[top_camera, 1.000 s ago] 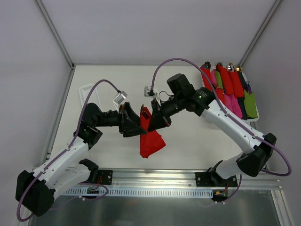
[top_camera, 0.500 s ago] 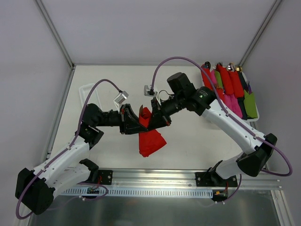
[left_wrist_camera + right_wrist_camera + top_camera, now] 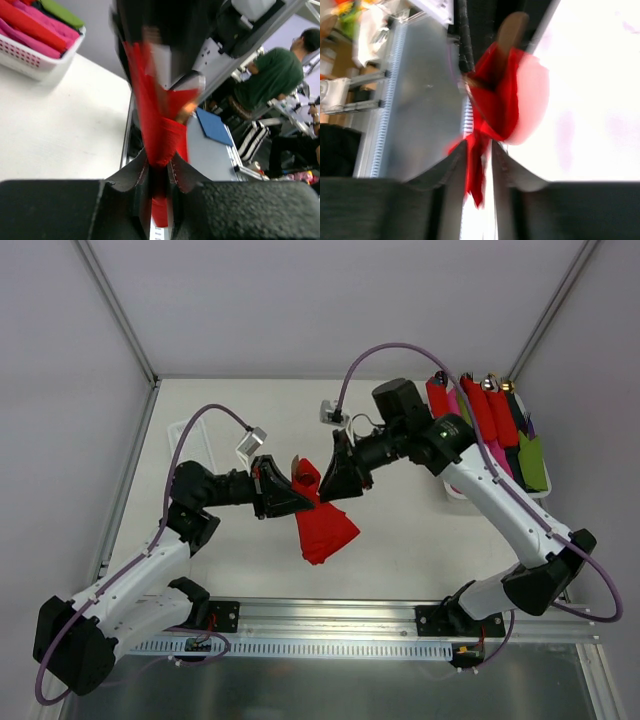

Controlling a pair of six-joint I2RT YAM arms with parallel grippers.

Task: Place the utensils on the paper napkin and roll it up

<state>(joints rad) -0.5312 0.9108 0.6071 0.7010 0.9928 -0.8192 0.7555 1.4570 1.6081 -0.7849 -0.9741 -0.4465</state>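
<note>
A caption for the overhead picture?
A red paper napkin hangs between the left gripper and right gripper over the table.

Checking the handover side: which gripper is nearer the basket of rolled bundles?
Right. The right gripper is mid-table, left of the basket, at the paper napkin. The left gripper is farther left, on the napkin's other side.

Centre of table blocked: left gripper (image 3: 290,495) and right gripper (image 3: 333,483) meet tip to tip, red paper napkin (image 3: 325,530) between them. Basket (image 3: 30,64) of rolled bundles (image 3: 490,420) lines the far right edge; white tray (image 3: 183,438) sits far left. Bare table (image 3: 420,540) lies open at near right and behind both arms.
</note>
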